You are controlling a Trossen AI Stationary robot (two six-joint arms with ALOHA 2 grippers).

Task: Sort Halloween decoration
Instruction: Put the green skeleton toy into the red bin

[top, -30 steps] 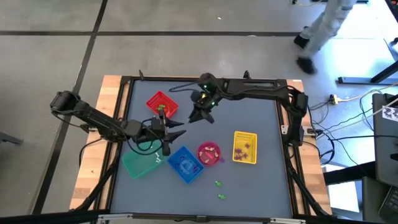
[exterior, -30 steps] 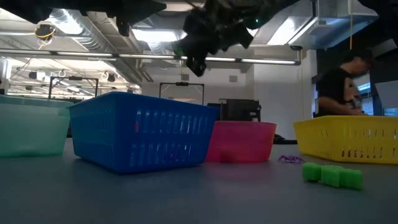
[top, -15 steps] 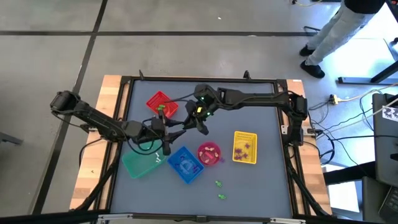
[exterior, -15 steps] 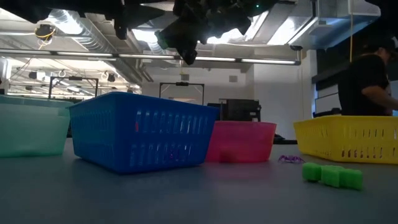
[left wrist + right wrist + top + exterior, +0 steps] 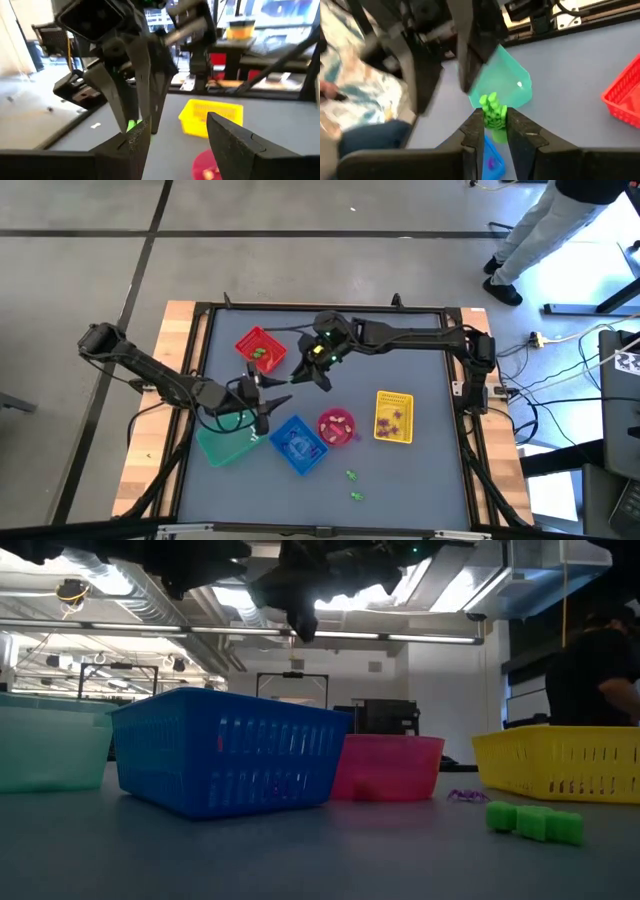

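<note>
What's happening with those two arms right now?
Right pincer shut on small green plastic trinket, mid-table near red plastic basket. Left pincer open, facing it. Nothing between them.

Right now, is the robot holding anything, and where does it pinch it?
Yes. The right gripper pinches a small green toy by its lower end. The left gripper is open and holds nothing.

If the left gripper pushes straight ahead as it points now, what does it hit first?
Most likely the right gripper, directly ahead and shut on a green trinket. The left gripper is open; the exact gap is unclear.
</note>
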